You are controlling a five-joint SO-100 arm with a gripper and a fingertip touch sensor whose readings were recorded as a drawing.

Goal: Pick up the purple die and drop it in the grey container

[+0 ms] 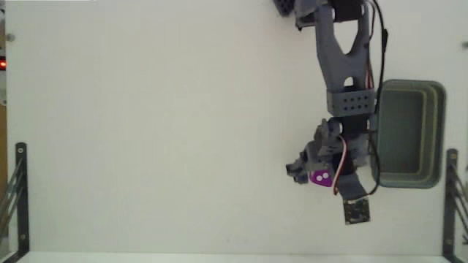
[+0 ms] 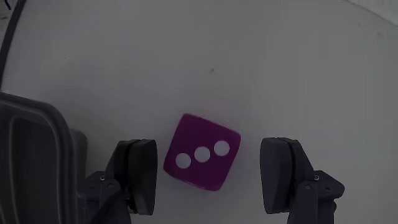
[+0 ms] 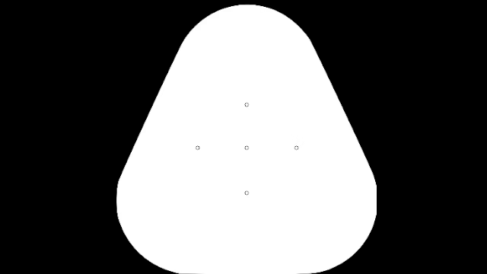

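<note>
Tool [image 2: 211, 177] fingers stand apart in the wrist view, one finger [image 2: 140, 174] on the left and the other on the right, with the purple die [image 2: 202, 151] lying on the white desk [image 2: 186, 56] between them. Neither finger touches the die: a narrow gap shows on the left side, a wider one on the right. The die sits slightly turned, its top face showing three white pips in a diagonal row. In the fixed view the tool [image 1: 314, 174] hangs low over the desk [image 1: 146, 131] with the purple die [image 1: 320, 177] showing under it, just left of the grey container [image 1: 436, 131]. The container lies near the right edge of that view, its hollow showing nothing inside, and its dark rim [image 2: 37, 124] enters the wrist view at the left
</note>
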